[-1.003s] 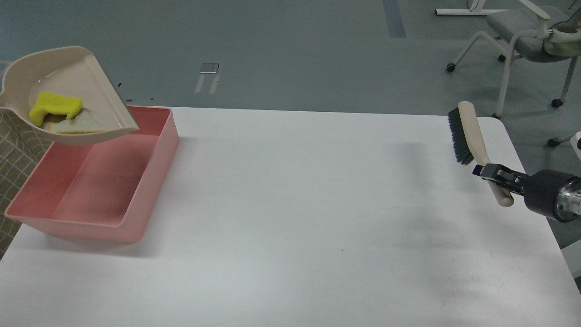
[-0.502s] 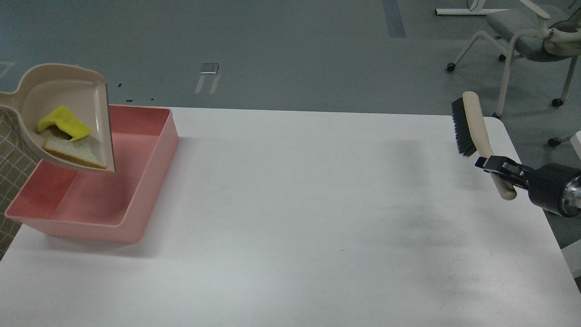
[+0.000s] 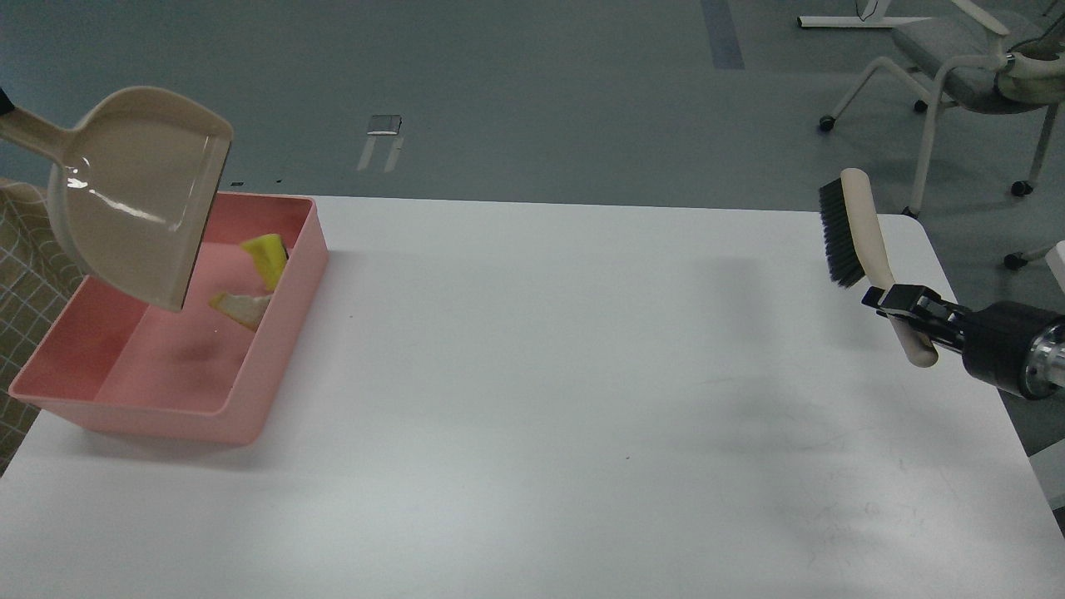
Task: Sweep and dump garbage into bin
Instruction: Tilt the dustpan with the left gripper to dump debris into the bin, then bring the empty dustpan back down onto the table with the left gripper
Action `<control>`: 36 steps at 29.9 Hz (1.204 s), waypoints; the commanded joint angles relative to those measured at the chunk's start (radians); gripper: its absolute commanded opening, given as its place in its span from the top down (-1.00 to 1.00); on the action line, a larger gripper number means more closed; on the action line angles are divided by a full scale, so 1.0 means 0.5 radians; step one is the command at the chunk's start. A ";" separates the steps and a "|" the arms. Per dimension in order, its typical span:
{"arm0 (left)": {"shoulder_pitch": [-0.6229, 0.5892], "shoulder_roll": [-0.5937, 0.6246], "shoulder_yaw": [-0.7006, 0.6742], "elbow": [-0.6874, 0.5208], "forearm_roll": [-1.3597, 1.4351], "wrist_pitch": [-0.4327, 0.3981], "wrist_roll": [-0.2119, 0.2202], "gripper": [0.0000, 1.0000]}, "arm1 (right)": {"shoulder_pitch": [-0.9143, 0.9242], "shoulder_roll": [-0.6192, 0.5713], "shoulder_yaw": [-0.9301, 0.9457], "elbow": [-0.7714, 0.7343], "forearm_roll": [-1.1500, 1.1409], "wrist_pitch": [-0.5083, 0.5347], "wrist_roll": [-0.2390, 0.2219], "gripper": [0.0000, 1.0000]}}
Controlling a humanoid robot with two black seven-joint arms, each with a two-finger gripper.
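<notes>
The pink bin [image 3: 274, 366] stands on the table's left side. The yellow sponge piece [image 3: 266, 258] and the bread slice [image 3: 241, 308] lie inside it against its right wall. The beige dustpan [image 3: 133, 191] hangs tipped above the bin, empty, its lip pointing down. Its handle runs off the left edge, where only a dark tip of my left gripper [image 3: 4, 104] shows. My right gripper [image 3: 903, 306] is shut on the handle of a beige brush [image 3: 853, 229] with black bristles, held up above the table's right edge.
The white table [image 3: 582, 374] spreads between bin and brush. A grey office chair [image 3: 965, 66] stands on the floor at the back right. A patterned cloth [image 3: 21, 274] lies off the table's left edge.
The dustpan tipped further and rose. The sponge piece and the bread slice slid out of it into the bin. The brush shifted slightly.
</notes>
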 commanded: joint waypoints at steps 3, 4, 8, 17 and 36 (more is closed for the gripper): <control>-0.013 0.038 -0.009 0.001 0.108 0.003 0.003 1.00 | -0.012 0.011 0.006 0.003 0.001 0.000 0.000 1.00; -0.028 0.032 -0.012 0.001 0.096 0.003 0.009 1.00 | -0.021 0.011 0.009 0.003 0.001 0.000 0.003 1.00; -0.181 0.010 -0.003 0.004 -0.048 -0.015 0.058 1.00 | -0.064 0.011 0.043 0.000 0.001 0.000 0.024 1.00; -0.258 -0.247 -0.003 -0.311 -0.894 -0.150 0.343 1.00 | -0.077 -0.080 0.061 0.006 -0.005 0.000 0.024 1.00; -0.869 -1.373 0.896 -0.300 -0.864 -0.117 0.550 1.00 | -0.123 -0.256 0.067 0.187 0.001 0.000 0.061 1.00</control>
